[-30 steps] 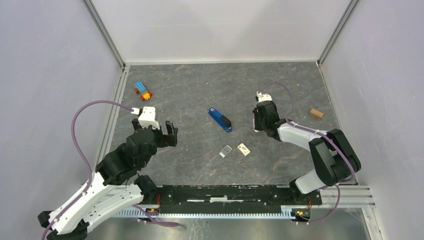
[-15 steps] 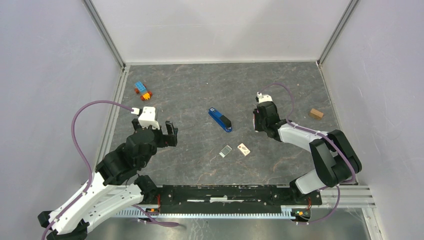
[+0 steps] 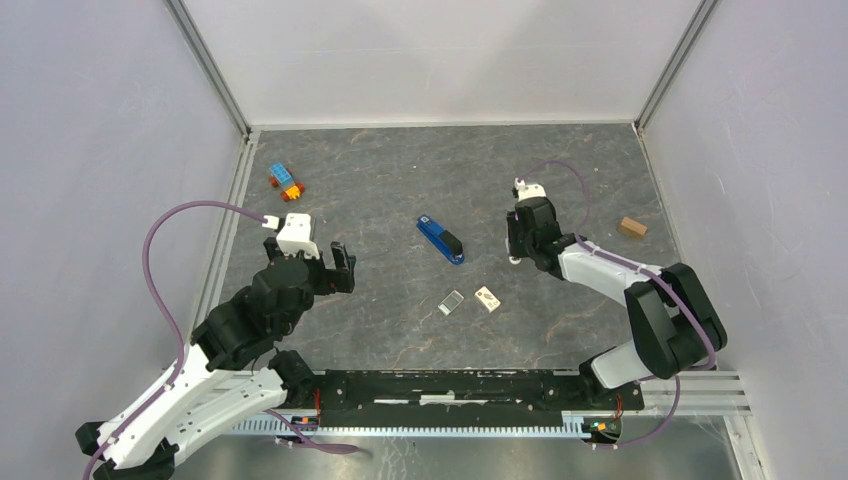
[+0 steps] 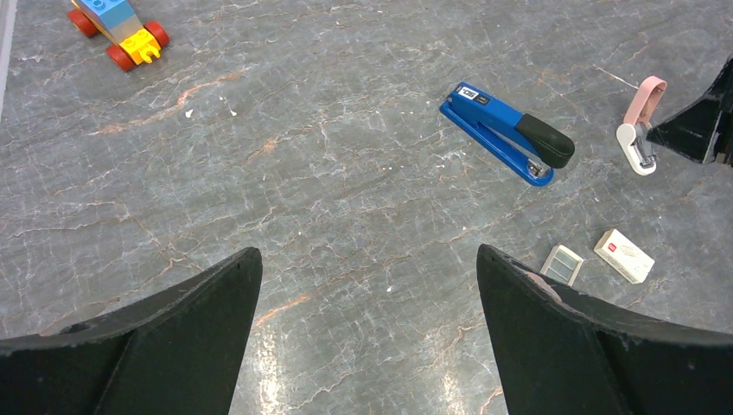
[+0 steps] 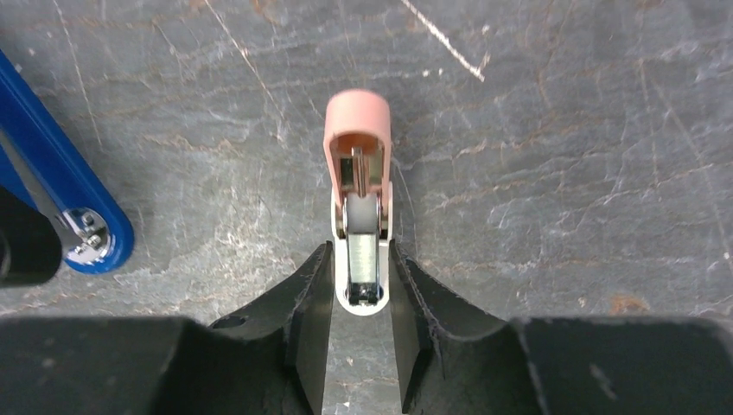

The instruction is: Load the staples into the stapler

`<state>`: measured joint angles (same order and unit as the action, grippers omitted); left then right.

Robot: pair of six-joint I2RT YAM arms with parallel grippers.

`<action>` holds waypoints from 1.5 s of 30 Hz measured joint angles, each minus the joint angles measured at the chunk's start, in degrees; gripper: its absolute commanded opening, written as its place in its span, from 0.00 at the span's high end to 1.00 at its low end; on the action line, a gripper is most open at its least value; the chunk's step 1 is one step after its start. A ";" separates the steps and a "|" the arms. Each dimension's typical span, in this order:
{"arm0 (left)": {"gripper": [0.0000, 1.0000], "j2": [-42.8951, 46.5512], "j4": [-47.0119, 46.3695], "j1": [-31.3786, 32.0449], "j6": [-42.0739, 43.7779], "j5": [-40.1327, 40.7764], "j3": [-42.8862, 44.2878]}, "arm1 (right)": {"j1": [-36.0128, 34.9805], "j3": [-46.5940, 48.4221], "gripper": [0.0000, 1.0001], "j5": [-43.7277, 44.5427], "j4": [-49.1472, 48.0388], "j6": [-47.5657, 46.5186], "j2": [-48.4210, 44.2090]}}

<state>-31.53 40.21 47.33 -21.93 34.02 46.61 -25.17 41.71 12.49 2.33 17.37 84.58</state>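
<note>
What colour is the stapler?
Blue stapler with a black end, best seen in the left wrist view.

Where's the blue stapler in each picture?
Top external: the stapler lies mid-table, slanted.
Left wrist: stapler upper right, black end lower right.
Right wrist: only one end, at the left edge.
Shared landmark: the right hand, flanking the pink-and-white piece just right of the stapler.

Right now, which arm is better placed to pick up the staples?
Right, probably: the left fingers are open and empty with the staples in their view, but the right fingers sit lower and nearer to them, either side of the pink-and-white piece.
</note>
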 measured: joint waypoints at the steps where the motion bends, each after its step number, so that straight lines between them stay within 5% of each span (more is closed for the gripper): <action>1: 0.00 0.00 0.00 0.00 0.00 0.00 0.02 | 0.11 0.50 0.63 0.02 0.00 -0.13 0.00; 45: 0.00 -1.84 -0.02 0.00 0.00 0.28 -0.04 | 2.10 -1.51 0.59 0.07 -2.32 -2.38 0.04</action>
<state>-33.36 40.18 47.33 -21.93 34.30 46.57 -23.07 40.21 12.56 0.01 14.98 84.62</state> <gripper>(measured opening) 0.996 0.397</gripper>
